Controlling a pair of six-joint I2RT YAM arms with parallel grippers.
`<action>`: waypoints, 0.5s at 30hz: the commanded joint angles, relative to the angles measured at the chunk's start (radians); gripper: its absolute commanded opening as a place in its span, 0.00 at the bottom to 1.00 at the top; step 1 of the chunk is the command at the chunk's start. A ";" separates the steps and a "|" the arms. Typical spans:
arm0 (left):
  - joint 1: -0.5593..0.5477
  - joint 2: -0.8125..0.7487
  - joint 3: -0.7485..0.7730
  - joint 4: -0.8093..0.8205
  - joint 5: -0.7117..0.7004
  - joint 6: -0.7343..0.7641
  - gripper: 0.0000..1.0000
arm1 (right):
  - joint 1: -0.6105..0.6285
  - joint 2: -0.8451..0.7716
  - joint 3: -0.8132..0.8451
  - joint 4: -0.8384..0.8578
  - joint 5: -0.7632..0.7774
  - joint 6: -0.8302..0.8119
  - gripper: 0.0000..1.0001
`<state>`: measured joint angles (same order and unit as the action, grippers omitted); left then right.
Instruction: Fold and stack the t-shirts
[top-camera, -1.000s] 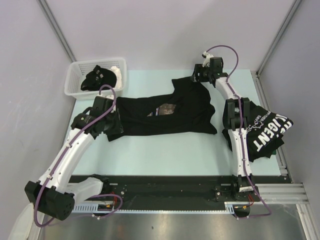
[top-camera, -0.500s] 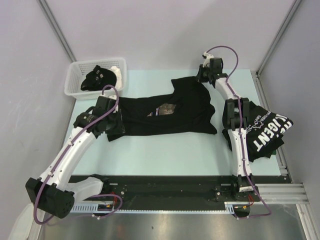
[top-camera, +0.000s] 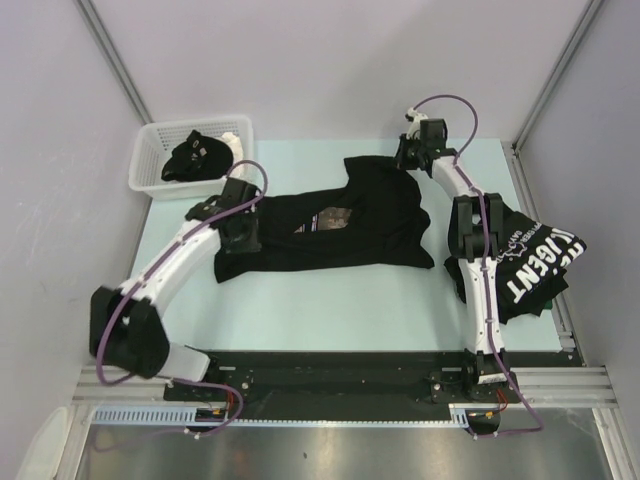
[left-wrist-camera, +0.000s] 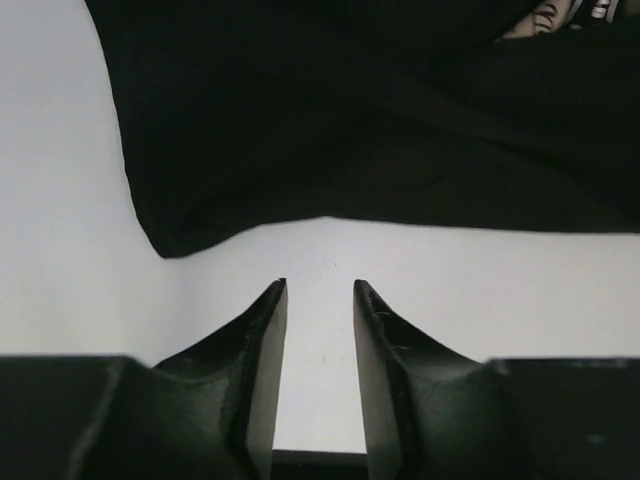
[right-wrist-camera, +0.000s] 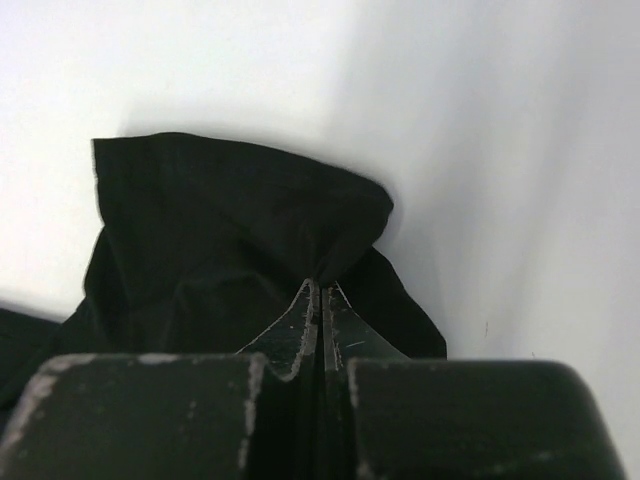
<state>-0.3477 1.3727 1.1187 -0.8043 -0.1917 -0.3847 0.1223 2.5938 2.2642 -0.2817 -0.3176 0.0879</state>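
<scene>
Left gripper (left-wrist-camera: 319, 287) jaws slightly parted; right gripper (right-wrist-camera: 322, 292) pinched closed, arm outstretched.

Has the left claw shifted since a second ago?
Yes. In the top view the left claw has slid right along the spread black t-shirt.

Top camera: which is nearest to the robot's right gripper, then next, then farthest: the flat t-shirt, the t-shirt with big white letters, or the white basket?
Counting from the right gripper:
1. flat t-shirt, in the middle; the gripper is pinching its far corner.
2. lettered t-shirt, over on the right side.
3. white basket, in the far-left corner.
</scene>
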 joint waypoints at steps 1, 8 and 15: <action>-0.002 0.153 0.118 0.138 -0.048 0.070 0.47 | -0.006 -0.152 -0.057 0.009 0.020 -0.033 0.00; 0.045 0.362 0.294 0.215 -0.071 0.139 0.57 | -0.026 -0.228 -0.143 0.019 0.018 -0.039 0.00; 0.116 0.486 0.362 0.272 -0.112 0.141 0.58 | -0.035 -0.235 -0.152 0.024 0.008 -0.037 0.00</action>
<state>-0.2615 1.8202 1.4418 -0.5926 -0.2501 -0.2646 0.0948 2.4172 2.1189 -0.2798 -0.3115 0.0692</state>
